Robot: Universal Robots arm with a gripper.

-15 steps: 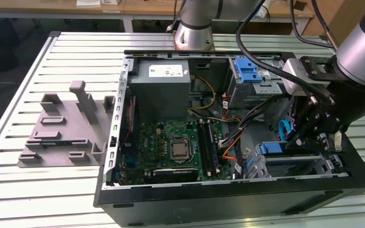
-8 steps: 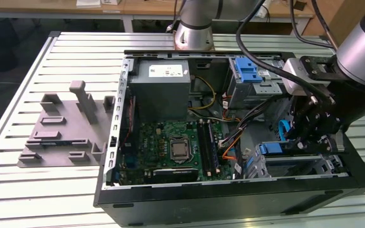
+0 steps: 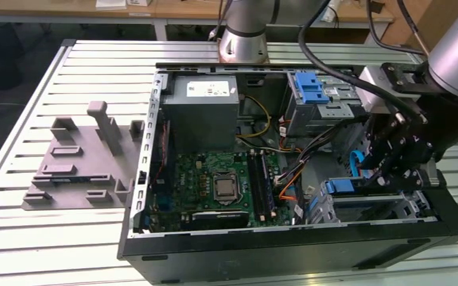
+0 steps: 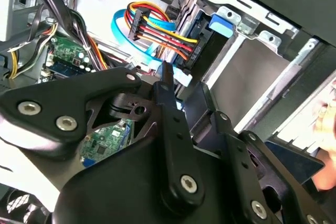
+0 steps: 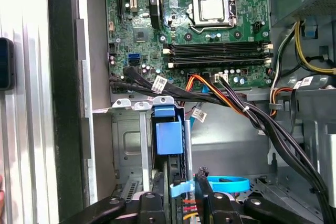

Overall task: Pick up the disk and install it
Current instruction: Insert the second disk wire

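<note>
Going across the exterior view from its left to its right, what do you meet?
Grey fixture block on the slatted table → green motherboard inside the open computer case → blue-topped drive cage → black end effector at the case's right side.

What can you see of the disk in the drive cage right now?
The disk sits edge-on in the grey metal drive cage beside the motherboard's edge. Its blue plastic carrier is what shows: a flat blue block with a small tab at one end. The metal body is hidden between the cage walls. The pincer hangs close to its outer end; whether they touch cannot be told.
</note>
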